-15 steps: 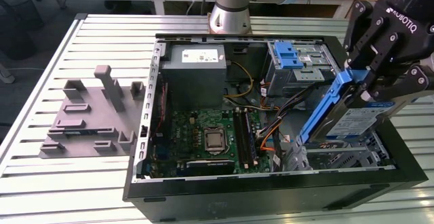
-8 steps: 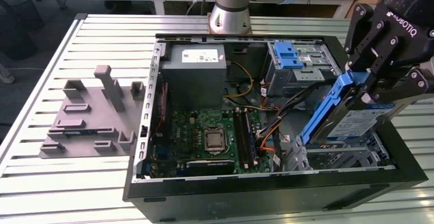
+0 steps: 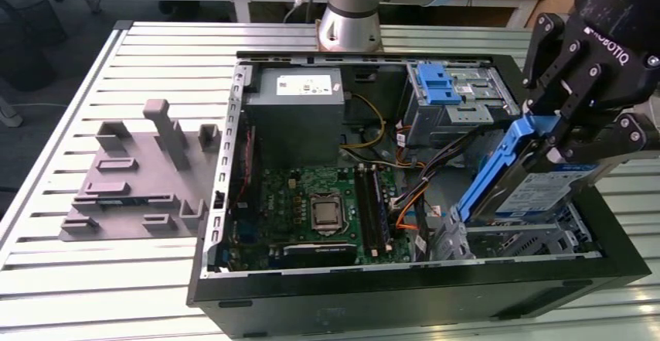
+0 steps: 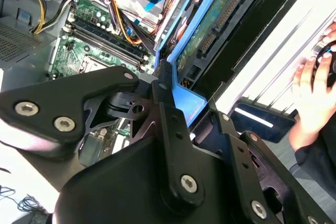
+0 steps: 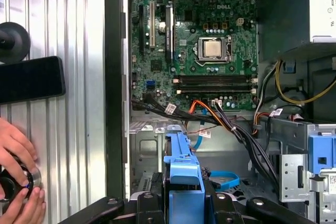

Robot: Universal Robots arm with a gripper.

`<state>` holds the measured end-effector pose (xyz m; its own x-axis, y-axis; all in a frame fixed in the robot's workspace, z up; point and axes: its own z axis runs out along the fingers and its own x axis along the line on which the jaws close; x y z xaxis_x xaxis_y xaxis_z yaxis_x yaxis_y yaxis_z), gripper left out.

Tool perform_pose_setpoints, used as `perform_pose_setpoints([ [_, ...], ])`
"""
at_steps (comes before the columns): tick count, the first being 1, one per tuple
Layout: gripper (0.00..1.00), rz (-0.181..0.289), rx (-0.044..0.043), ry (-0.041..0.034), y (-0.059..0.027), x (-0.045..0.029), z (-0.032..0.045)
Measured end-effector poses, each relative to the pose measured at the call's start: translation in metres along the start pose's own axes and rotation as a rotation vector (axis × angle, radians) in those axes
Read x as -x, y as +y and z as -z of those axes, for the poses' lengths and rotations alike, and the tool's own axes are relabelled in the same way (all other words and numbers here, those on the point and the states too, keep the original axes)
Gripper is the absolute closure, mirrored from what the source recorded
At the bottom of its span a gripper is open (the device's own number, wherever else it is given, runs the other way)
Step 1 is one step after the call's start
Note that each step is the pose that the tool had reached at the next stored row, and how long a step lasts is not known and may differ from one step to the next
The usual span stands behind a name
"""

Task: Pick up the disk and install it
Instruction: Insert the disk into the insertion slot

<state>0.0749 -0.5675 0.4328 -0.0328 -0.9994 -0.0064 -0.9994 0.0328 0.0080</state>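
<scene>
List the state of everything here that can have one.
gripper: shut on the disk
disk: held tilted over the drive bay, not seated
computer case: lying on its side, side panel off
processor socket: bare, no cooler fitted
phone: flat on the table, screen dark
hand: gripping a round object beside the case

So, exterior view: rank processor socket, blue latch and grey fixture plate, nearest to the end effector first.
1. The blue latch, on the drive cage, near the end effector holding the disk.
2. The processor socket, on the motherboard.
3. The grey fixture plate, outside the case, the exterior view's left.
</scene>
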Motion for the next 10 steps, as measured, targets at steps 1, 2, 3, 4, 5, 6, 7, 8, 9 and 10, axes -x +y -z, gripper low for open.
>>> perform_pose_setpoints([
  [1, 0.64, 0.0, 0.0001, 0.0, 0.0, -0.0001, -0.0009],
  [2, 0.64, 0.0, 0.0002, -0.0001, 0.0, -0.0002, -0.0018],
  [3, 0.64, 0.0, 0.0002, -0.0001, 0.0, -0.0003, -0.0027],
  [4, 0.64, 0.0, 0.0002, -0.0001, 0.0, -0.0004, -0.0036],
  [5, 0.64, 0.0, 0.0002, 0.0, -0.0001, -0.0005, -0.0043],
  [6, 0.64, 0.0, 0.0002, 0.0, -0.0001, -0.0006, -0.005],
  [7, 0.64, 0.0, 0.0002, 0.0, -0.0001, -0.0006, -0.0058],
  [8, 0.64, 0.0, 0.0002, 0.0, -0.0001, -0.0007, -0.0068],
  [9, 0.64, 0.0, 0.0003, -0.0002, -0.0001, -0.0007, -0.0078],
  [10, 0.64, 0.0, 0.0004, -0.0003, -0.0001, -0.0008, -0.0089],
])
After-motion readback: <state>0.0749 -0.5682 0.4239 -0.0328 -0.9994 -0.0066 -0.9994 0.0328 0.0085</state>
